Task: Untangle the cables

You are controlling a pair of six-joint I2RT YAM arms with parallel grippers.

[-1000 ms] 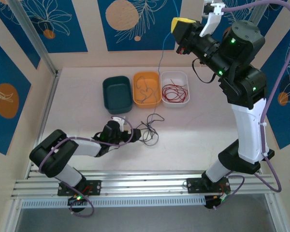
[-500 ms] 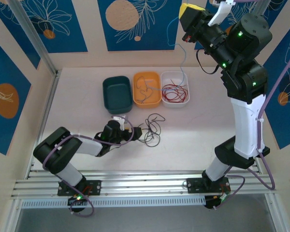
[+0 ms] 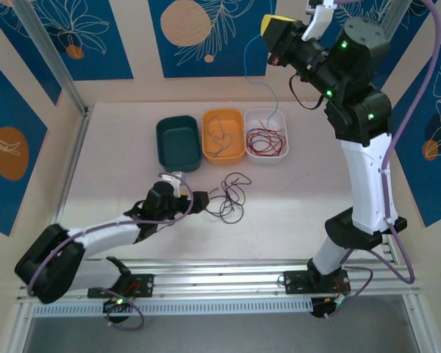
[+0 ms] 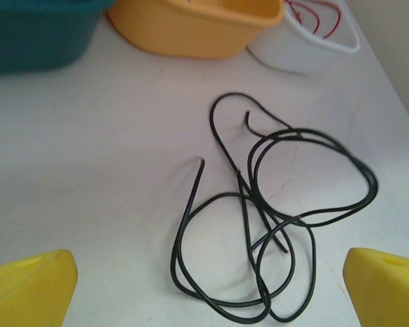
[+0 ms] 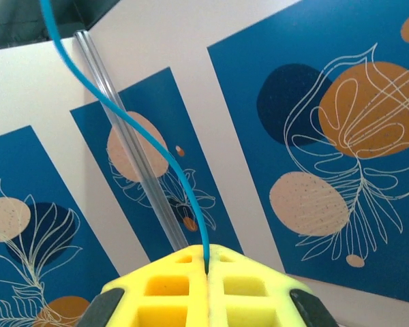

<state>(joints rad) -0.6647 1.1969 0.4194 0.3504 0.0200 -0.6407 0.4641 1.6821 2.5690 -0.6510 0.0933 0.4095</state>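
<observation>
Carrying a blue cable (image 5: 133, 129) clenched aloft, right gripper (image 5: 206, 269) should bin it next; left gripper (image 3: 196, 200), spread, faces black cables (image 4: 240, 178)

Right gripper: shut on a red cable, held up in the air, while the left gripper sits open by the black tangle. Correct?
Not red. The right gripper is shut on a blue cable, as the right wrist view shows. The rest holds: it is up in the air, and the left gripper is open by the black tangle.
</observation>
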